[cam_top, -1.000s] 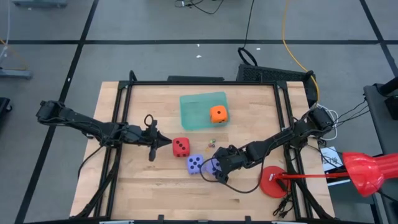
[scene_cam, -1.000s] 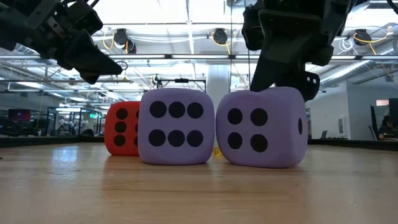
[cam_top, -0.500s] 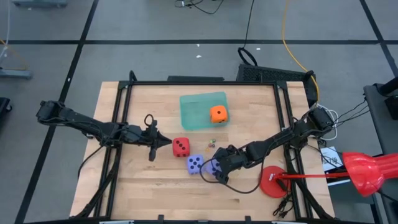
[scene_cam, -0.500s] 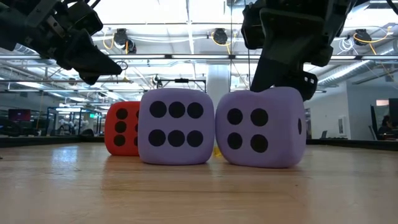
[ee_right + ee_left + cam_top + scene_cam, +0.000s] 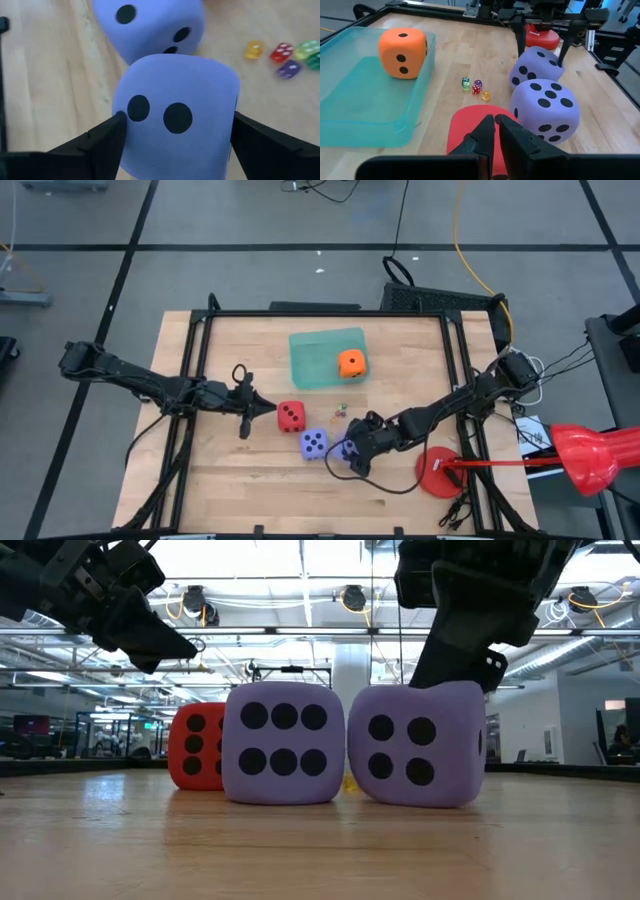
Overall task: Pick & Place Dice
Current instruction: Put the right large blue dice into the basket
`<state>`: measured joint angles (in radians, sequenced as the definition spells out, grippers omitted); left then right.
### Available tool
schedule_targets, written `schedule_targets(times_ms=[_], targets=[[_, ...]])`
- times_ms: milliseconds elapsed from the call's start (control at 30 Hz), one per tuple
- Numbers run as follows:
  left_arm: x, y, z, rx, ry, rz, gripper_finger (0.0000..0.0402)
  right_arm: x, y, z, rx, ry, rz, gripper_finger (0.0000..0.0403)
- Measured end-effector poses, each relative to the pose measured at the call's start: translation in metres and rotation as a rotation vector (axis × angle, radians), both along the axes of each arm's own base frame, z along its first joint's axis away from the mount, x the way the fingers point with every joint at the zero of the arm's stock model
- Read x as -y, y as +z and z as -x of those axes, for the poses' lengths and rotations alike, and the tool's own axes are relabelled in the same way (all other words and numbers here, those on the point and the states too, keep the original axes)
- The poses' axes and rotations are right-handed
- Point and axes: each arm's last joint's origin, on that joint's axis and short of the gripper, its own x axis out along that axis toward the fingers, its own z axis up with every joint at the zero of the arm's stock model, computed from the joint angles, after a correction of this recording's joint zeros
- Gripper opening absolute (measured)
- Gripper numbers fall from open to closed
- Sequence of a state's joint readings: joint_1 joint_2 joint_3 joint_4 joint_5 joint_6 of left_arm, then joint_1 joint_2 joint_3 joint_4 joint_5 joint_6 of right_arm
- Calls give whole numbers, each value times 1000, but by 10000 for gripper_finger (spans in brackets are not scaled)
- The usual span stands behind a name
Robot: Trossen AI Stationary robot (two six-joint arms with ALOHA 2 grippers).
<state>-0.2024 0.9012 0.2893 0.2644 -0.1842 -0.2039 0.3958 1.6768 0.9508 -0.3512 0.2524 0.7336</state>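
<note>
High view: the teal tray (image 5: 315, 365) is the landmark. The orange die (image 5: 351, 362) already sits inside it at its right end. The red die (image 5: 291, 416) lies on the table just below the tray, and two purple dice lie lower right of it. The right gripper (image 5: 352, 452) is over the farther purple die (image 5: 344, 450); the left gripper (image 5: 262, 408) waits beside the red die.

Low view: the right gripper's fingers move up along the right-hand purple die, which rests on the table, touching its twin (image 5: 284, 742).

Left wrist view: the left gripper's fingers are pinched together, holding nothing, above the red die.

Right wrist view: both fingers (image 5: 107, 137) press the die's two flanks, jaws wide around it.

The grasp step looks in hand; next it needs a firm squeeze, a lift, then carrying toward the tray.
</note>
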Motion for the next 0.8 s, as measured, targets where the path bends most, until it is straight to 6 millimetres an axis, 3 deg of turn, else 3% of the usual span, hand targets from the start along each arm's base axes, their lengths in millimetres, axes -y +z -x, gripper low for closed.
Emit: schedule_targets(times_ms=[433,633,800], targets=[[0,1,0,13,-5,-17,35,13,66,13,276,52,121,293],[0,3,-1,28,-5,-13,35,25,90,15,389,49,109,248],[0,2,-1,25,-2,-3,35,30,92,17,374,40,115,203]])
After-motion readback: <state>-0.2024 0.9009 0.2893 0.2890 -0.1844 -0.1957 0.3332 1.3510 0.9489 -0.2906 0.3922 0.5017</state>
